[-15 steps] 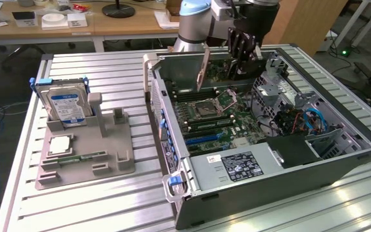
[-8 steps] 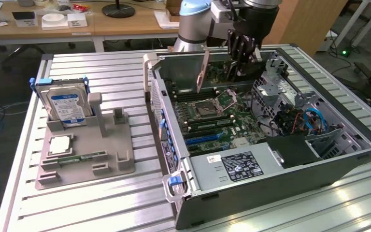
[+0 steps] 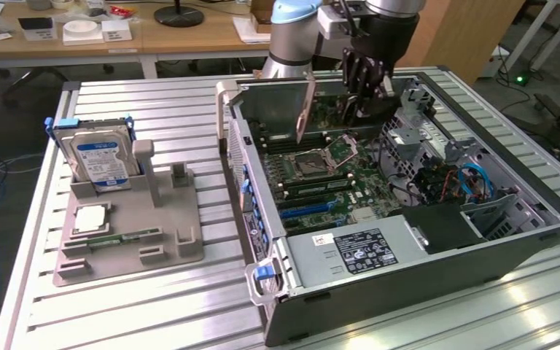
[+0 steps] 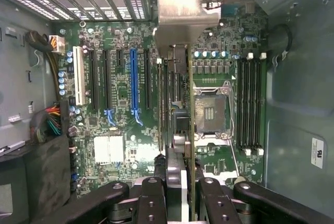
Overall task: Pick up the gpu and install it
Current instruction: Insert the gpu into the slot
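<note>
My pincer (image 3: 366,95) is clamped on the gpu (image 4: 174,104), which hangs edge-down over the motherboard (image 4: 120,119) inside the case (image 3: 378,292). In the exterior view that is about 1 o'clock from the CPU socket (image 3: 314,166). As I judge it, the card is above the board and not yet seated. To do this well I want the card upright, its edge parallel to the blue slot (image 4: 134,85) beside it, its bracket (image 4: 180,20) toward the rear openings, and a straight descent with no twist or side load.
</note>
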Robot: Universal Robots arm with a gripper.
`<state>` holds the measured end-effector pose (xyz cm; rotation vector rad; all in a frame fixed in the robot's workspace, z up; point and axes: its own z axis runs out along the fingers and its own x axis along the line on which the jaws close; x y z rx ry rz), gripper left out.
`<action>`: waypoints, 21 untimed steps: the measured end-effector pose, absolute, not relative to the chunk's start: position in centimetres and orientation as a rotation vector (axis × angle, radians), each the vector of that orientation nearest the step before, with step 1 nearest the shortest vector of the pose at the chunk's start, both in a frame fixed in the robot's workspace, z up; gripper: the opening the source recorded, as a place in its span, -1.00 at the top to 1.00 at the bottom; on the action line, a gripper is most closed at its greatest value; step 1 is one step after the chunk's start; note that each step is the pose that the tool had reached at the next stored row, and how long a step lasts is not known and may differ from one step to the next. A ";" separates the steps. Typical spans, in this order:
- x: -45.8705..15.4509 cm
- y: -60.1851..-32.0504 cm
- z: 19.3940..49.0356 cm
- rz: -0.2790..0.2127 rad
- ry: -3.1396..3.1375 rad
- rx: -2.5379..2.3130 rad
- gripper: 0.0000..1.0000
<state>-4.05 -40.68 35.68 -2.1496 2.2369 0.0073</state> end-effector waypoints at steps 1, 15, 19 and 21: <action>-4.1 -40.7 35.6 0.008 2.237 -2.150 0.43; -4.1 -40.8 35.4 0.008 2.245 -2.147 0.43; -4.1 -40.8 35.3 0.007 2.245 -2.147 0.43; -4.1 -40.8 35.2 0.007 2.245 -2.147 0.43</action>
